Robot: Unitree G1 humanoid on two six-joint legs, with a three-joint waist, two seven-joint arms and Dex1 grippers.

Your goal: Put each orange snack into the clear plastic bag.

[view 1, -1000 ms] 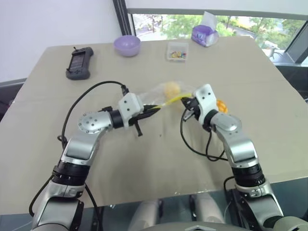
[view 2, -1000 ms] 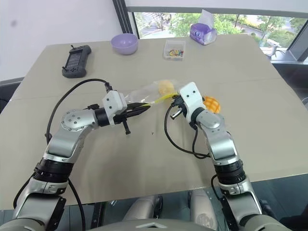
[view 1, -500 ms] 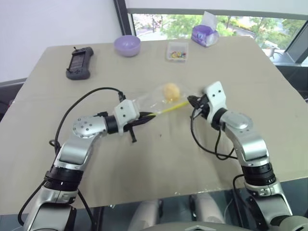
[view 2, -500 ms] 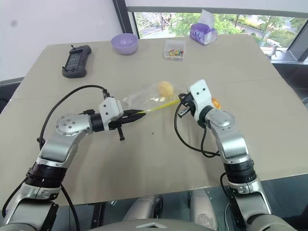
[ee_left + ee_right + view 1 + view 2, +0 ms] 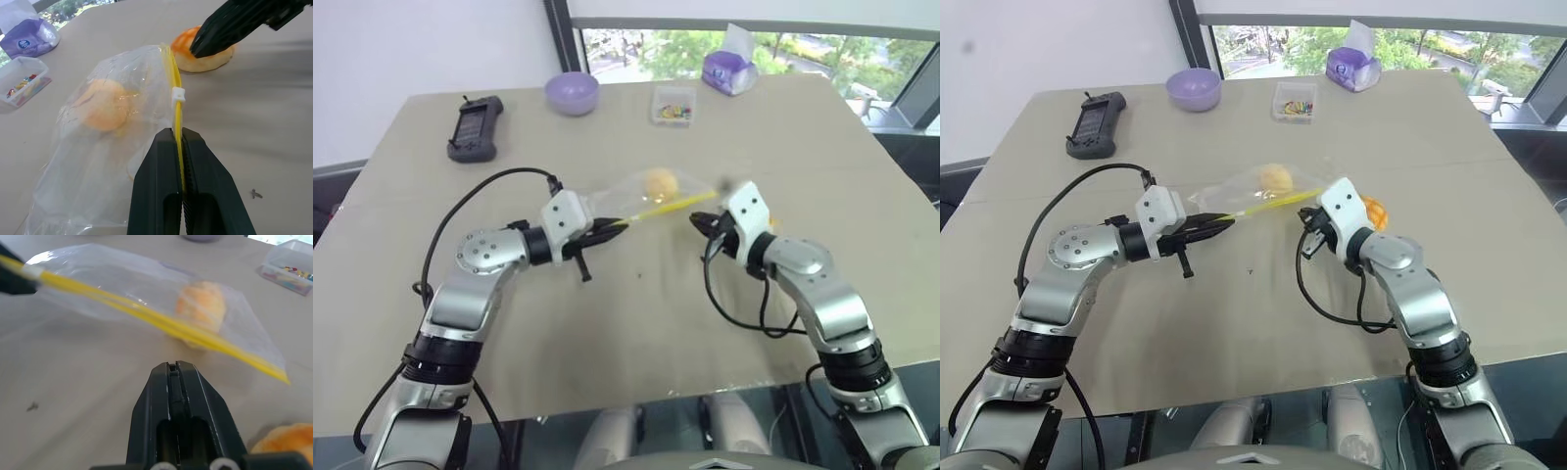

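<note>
My left gripper [image 5: 610, 228] is shut on the near end of the yellow strip of the clear plastic bag [image 5: 631, 196], and the strip runs out from between its fingers [image 5: 161, 161]. The bag hangs slanted just above the table with the paler peach-orange snack [image 5: 102, 105] inside it. My right gripper [image 5: 1309, 225] is shut on nothing, a little below the strip's far end and apart from it. The orange grid-topped bun [image 5: 1374, 211] lies on the table just behind my right wrist, outside the bag.
At the far edge of the beige table [image 5: 636, 333] stand a lavender bowl [image 5: 572, 93], a small clear box of coloured bits [image 5: 674, 105] and a purple tissue pack [image 5: 729, 70]. A black handheld device [image 5: 475, 127] lies at the far left.
My right gripper has drawn away from the far end of the yellow strip, toward the right and lower. The left gripper keeps its hold, and the bag's far end now stands free.
</note>
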